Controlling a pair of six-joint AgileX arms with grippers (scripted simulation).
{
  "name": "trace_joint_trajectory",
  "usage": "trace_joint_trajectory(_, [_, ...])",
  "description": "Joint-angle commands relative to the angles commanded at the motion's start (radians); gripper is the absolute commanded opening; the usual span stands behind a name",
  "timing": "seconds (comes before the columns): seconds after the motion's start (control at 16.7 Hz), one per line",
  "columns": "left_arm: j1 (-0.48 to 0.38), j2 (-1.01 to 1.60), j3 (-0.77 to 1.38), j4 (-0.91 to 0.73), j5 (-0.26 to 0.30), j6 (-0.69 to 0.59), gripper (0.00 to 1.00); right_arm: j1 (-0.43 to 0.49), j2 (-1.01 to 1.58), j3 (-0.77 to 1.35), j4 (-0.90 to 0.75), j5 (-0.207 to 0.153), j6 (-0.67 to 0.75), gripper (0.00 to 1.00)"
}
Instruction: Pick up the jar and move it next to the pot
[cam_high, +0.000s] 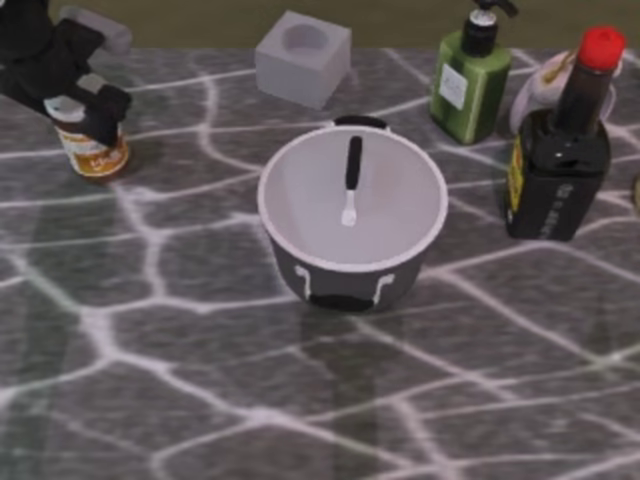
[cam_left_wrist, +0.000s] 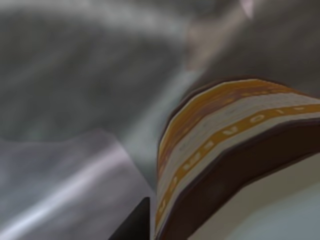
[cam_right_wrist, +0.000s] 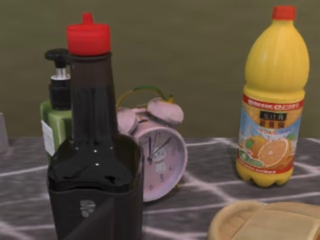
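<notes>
The pot (cam_high: 352, 218) sits at the table centre. The left gripper (cam_high: 88, 112), at the far left of the table, clasps the jar (cam_high: 92, 148). Jar and pot are well apart, so transport and placement remain. The right gripper is out of view.

- The pot (cam_high: 352, 222) was placed at the table's (cam_high: 200, 380) middle.
- The jar (cam_high: 90, 145) was set far left, well apart from the pot, under the left gripper (cam_high: 85, 110).
- A cube (cam_high: 303, 58) was set behind the pot.
- A pump bottle (cam_high: 470, 80) and a dark bottle (cam_high: 560, 150) were placed to the right, with a clock (cam_right_wrist: 157, 150) behind them.
- A juice bottle (cam_right_wrist: 274, 100) was set beside the clock.
</notes>
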Motion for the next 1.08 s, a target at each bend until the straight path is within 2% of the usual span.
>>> trace_joint_trajectory(0.36, [0.000,0.000,0.000,0.000,0.000,0.000,0.02,0.000,0.000,0.000,0.000,0.000,0.000,1.00])
trace_joint_trajectory(1.08, [0.004,-0.040,-0.039,0.000,-0.001,0.003,0.00,0.000,0.000,0.000,0.000,0.000,0.000,1.00])
